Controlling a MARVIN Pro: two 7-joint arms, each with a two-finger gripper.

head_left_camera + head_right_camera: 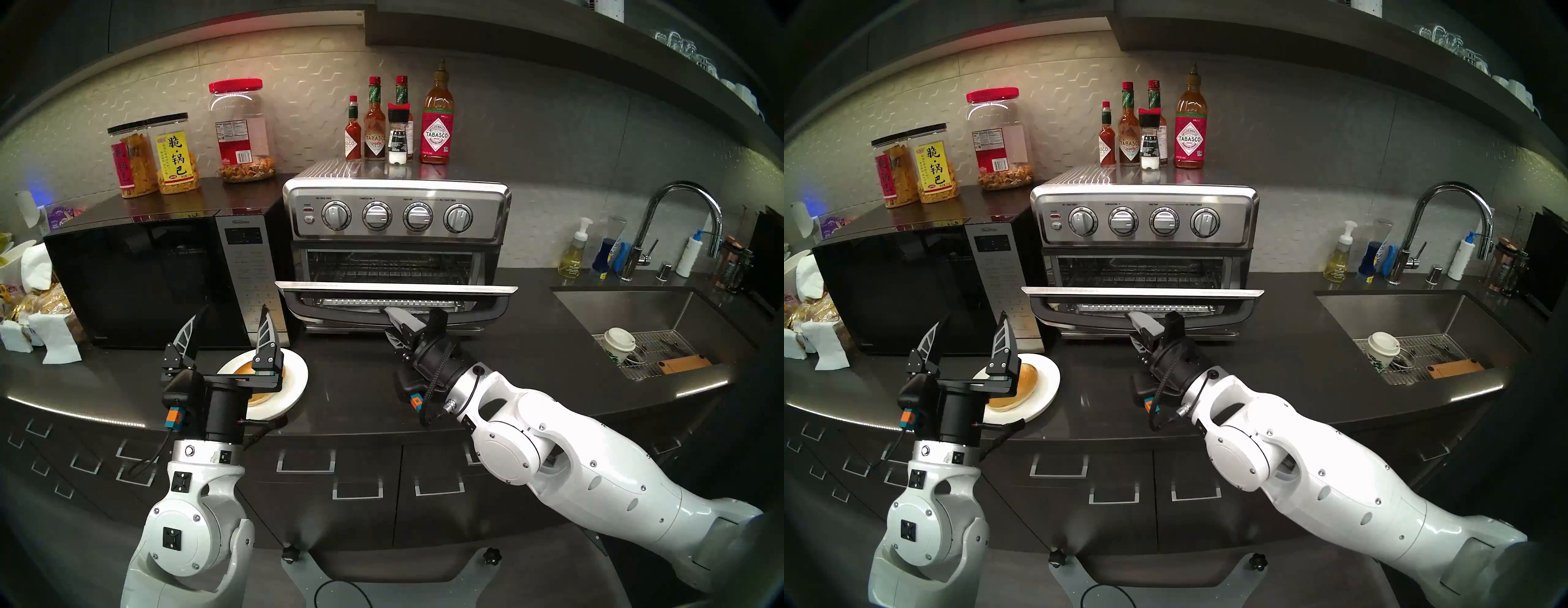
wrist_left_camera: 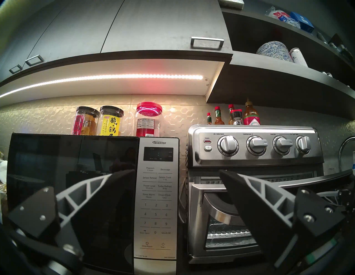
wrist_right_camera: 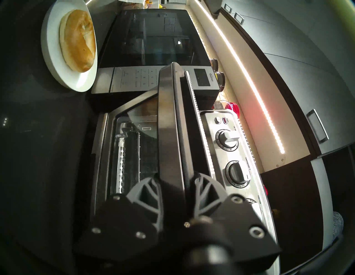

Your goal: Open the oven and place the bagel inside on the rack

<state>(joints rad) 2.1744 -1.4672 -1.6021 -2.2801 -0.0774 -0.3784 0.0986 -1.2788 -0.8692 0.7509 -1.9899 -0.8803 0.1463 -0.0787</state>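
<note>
Left gripper [image 1: 231,327]: it points up above the near part of the counter, its two black fingers spread wide and holding nothing.
Bagel [image 1: 1015,384]: it lies flat on the plate, just under and behind the left gripper and not touching it; it is a round, glossy, golden-brown ring with a paler lower edge.
Plate [image 1: 1049,392]: white, round and smooth, on the dark counter [image 1: 360,382] in front of the microwave's right end.
Right gripper [image 3: 175,184]: turned on its side, its fingers are closed around the bar handle [image 3: 169,124] of the oven door; one ribbed grey finger is on each side of the bar.
Door [image 1: 396,291]: it hangs about half open, tilted out from the oven, with a glass window and a dark curved metal handle.
Oven [image 1: 399,212]: a boxy body of brushed steel with four round knobs in a row on the upper panel, to the right of the bagel and farther back.
Rack [image 1: 384,269]: thin silver wires, seen inside the opening above the door.
Microwave [image 1: 148,276]: wide, with a shiny black front and a grey keypad, just left of the oven.
Bottles [image 1: 399,123]: red-capped sauce bottles stand on the oven's ridged top.
</note>
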